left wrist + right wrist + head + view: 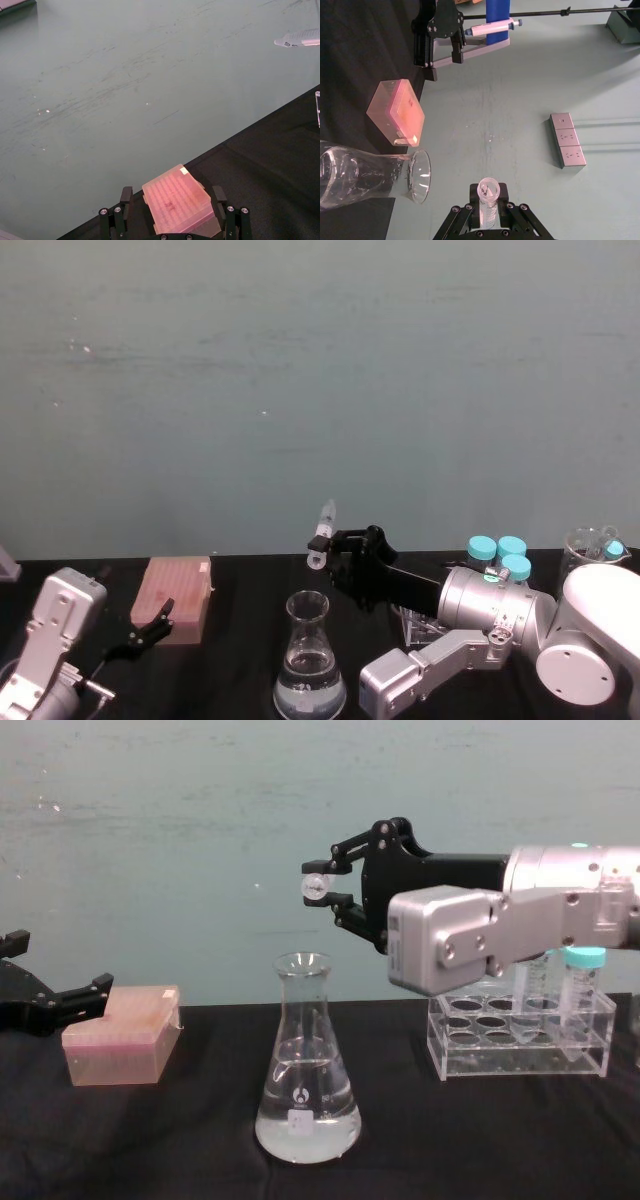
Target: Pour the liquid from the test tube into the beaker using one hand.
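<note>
With the right gripper [325,887] clenched on the test tube [323,530], near level above the beaker [305,1060] by the desk's [500,1140] front edge, tip slowly over the neck; the left gripper [152,625] sits released beside the pink box [120,1035].

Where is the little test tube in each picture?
Head view: test tube mid-frame, above the beaker.
Left wrist view: test tube far beyond the pink box.
Right wrist view: test tube in the right pincer, near beaker's lip.
Chest view: test tube centre, above the beaker.
Shared landmark: pink box.
</note>
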